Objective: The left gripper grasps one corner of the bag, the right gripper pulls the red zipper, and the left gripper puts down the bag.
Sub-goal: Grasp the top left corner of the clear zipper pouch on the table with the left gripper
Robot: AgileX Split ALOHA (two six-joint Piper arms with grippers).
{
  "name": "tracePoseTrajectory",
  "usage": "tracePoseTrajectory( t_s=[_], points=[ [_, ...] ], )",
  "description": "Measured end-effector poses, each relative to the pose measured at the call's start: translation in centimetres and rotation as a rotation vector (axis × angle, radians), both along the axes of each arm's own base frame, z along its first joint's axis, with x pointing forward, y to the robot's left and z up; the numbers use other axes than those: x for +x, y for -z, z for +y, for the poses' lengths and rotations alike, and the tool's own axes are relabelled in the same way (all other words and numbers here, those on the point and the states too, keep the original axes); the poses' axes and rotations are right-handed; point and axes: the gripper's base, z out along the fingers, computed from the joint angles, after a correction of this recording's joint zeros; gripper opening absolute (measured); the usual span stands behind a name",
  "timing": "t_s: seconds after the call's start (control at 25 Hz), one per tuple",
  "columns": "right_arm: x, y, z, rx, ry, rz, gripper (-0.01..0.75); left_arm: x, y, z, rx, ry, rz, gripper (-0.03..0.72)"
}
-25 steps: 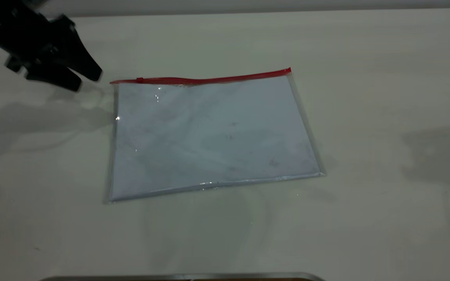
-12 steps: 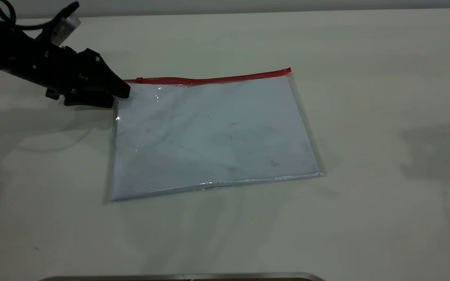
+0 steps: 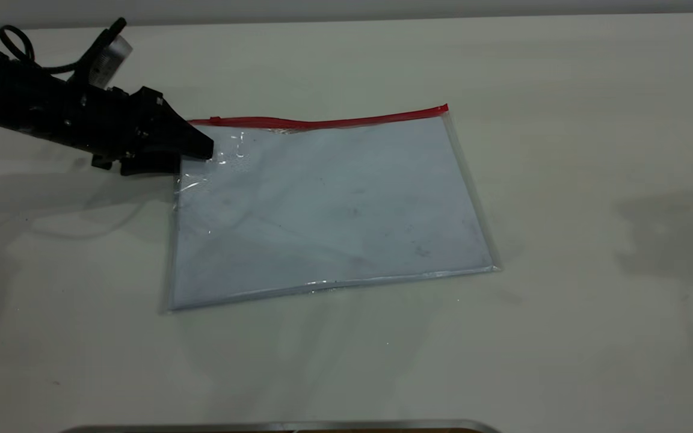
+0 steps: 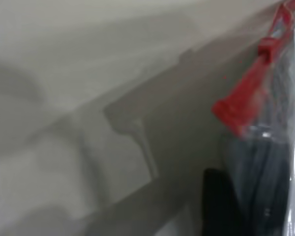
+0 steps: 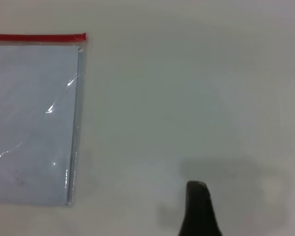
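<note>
bag [image 3: 328, 210]: clear, white sheet | red zipper [image 3: 322, 122]: red | left gripper [image 3: 193, 150]: black | table [image 3: 563, 300]: cream

The bag [image 3: 328, 210] lies flat on the counter [image 3: 563, 337], near its middle in the exterior view. The red zipper [image 3: 322, 122] runs along the bag's far long edge, with its slider tab [image 3: 215, 120] close to the left end. The left claw [image 3: 193, 150] sits at the bag's far left corner [image 3: 187, 174], one tip over the bag and the other under its edge, just in front of the zipper's left end; its arm extends away to the left. In the left wrist view the zipper's end [image 4: 231, 110] lies just beside the claw. The right claw [image 5: 199, 209] is over bare counter, well apart from the bag and to its right.
</note>
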Motion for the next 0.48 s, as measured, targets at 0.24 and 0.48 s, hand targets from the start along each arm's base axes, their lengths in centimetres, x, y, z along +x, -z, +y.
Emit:
tracePoseTrajectory(
  t_s=[0.24, 0.48],
  points=[
    [0.0, 0.0, 0.0, -0.001, -0.001, 0.000, 0.578, 0.3, -0.5, -0.2, -0.019, 0.066, -0.095, 0.056],
    [0.2, 0.1, 0.1, -0.023, -0.041, -0.006, 0.578, 2.1, -2.8, -0.3, 0.024, 0.288, -0.241, 0.053]
  ],
)
